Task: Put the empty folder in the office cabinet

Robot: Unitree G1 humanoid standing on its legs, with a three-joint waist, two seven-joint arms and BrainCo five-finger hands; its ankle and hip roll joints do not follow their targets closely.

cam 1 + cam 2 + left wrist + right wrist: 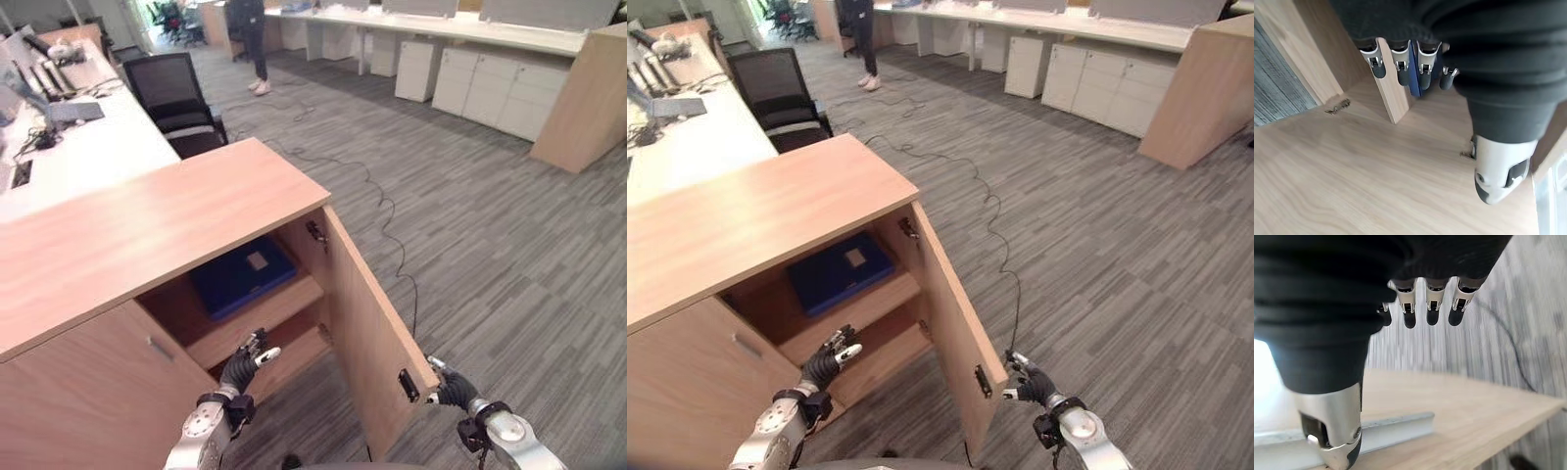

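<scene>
The blue folder (pixel 240 274) lies flat on the upper shelf inside the wooden office cabinet (pixel 147 225); a sliver of it also shows past the fingers (pixel 1414 73). The cabinet's right door (pixel 367 323) stands swung open toward me. My left hand (pixel 243 367) hovers in front of the opening, below the shelf, fingers relaxed and holding nothing. Low beside the open door's outer edge is my right hand (pixel 453 389), also open and empty, apart from the door edge (pixel 1449 406) in the right wrist view.
A black office chair (pixel 176 93) and a white desk (pixel 88 137) with a keyboard stand behind the cabinet. A black cable (pixel 387 225) snakes across the grey carpet. A person (pixel 253 44) stands far back. White drawer units (pixel 490 88) line the far right.
</scene>
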